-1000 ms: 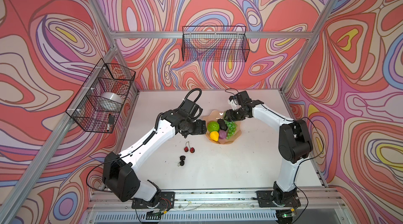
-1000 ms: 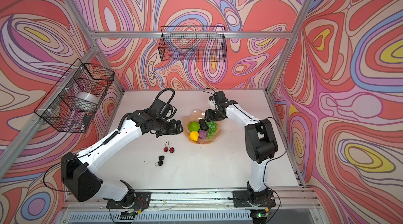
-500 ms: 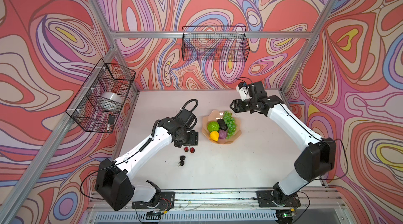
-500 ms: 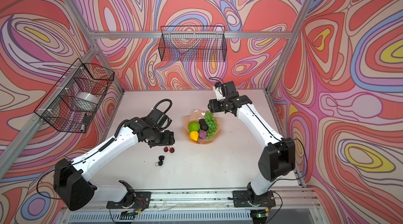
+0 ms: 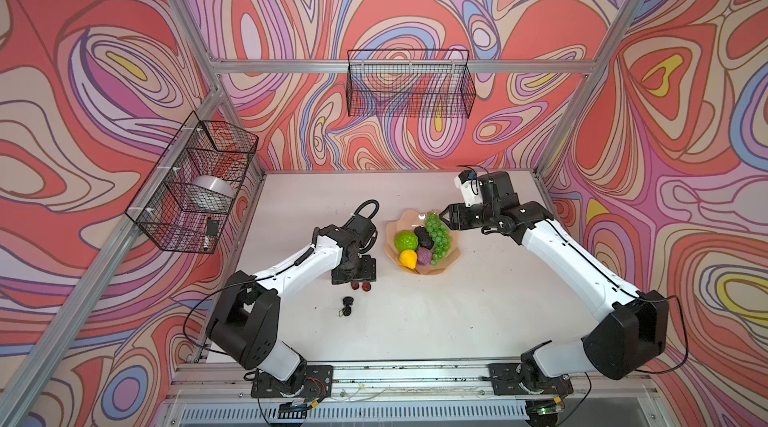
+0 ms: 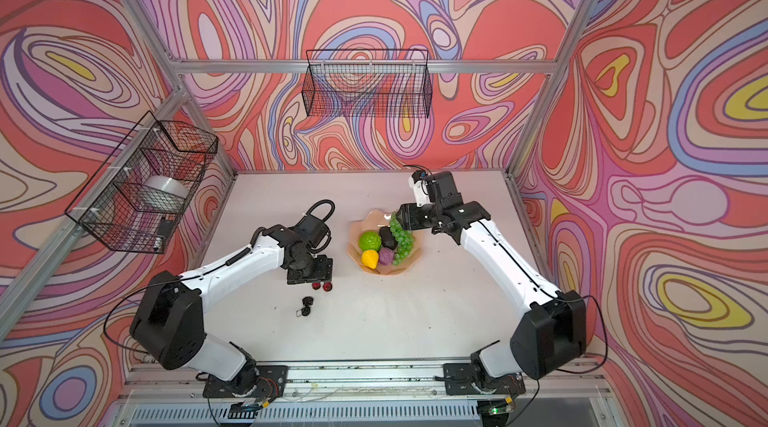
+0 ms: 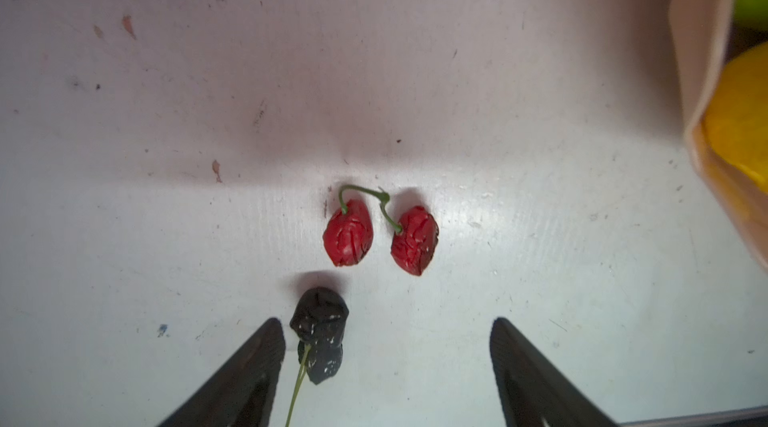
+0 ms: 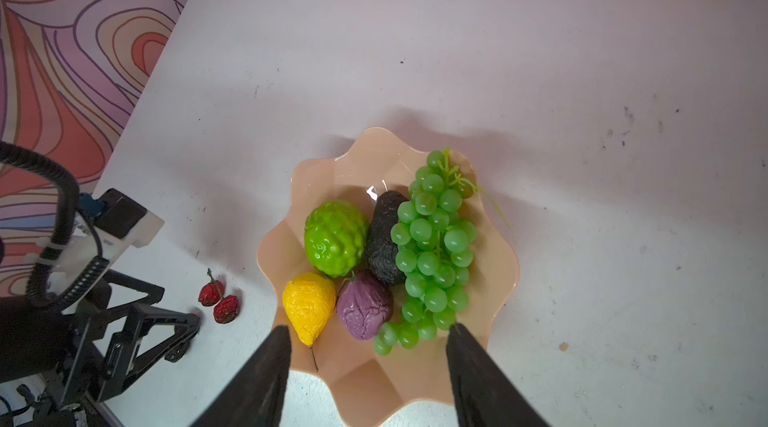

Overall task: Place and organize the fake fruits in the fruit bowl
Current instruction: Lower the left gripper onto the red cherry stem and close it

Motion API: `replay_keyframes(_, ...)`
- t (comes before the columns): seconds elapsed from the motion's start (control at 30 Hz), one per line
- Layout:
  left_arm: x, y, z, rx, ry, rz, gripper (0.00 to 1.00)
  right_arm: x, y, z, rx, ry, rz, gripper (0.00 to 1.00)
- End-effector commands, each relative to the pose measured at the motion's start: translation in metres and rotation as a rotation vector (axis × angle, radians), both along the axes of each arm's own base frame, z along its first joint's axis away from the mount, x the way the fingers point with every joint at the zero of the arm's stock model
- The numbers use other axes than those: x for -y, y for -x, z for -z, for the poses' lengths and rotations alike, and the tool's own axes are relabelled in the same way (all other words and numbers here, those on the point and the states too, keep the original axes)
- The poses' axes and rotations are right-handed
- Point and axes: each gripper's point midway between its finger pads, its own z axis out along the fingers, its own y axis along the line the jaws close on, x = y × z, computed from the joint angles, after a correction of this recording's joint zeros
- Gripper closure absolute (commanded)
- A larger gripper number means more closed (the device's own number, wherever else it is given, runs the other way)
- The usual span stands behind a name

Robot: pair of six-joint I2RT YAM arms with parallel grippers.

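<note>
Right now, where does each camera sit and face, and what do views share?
Top views: high at the front, looking down on the table; left arm and right arm show.
Left wrist: low, facing down at cherry pair and black berries; open left gripper shows.
Right wrist: higher, facing down into the fruit bowl; open right gripper shows.
Shared: every view shows the cherry pair.

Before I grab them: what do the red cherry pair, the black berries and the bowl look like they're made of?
Red cherry pair: matte red skin, cracked and wrinkled, probably painted foam or soft plastic.
Black berries: dull black, crumpled, with white flecks, likely the same stuff.
Fruit bowl: smooth glossy peach with a sharp glint inside, so hard plastic or perhaps glazed ceramic.
</note>
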Motion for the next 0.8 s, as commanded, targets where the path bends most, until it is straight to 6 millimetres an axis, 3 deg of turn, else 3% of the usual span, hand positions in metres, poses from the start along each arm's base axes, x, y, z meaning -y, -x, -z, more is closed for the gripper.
replay_keyframes(0.0, 0.006, -0.016, 0.007, 0.011, 0.006, 0.005, 0.26, -0.002, 0.000, 0.002, 0.004, -0.005, -0.002, 0.37)
replay_keyframes(0.2, 0.012, -0.018, 0.025, -0.019, 0.011, -0.005, 0.40, -0.002, -0.001, 0.013, -0.019, -0.001, 0.000, 0.38)
replay_keyframes(0.53, 0.011, -0.014, 0.031, -0.017, 0.026, -0.023, 0.61, -0.004, -0.001, 0.028, -0.054, -0.005, 0.000, 0.39)
replay_keyframes(0.77, 0.008, -0.012, 0.029, -0.012, 0.021, -0.033, 0.75, -0.005, 0.001, 0.026, -0.052, -0.013, 0.001, 0.39)
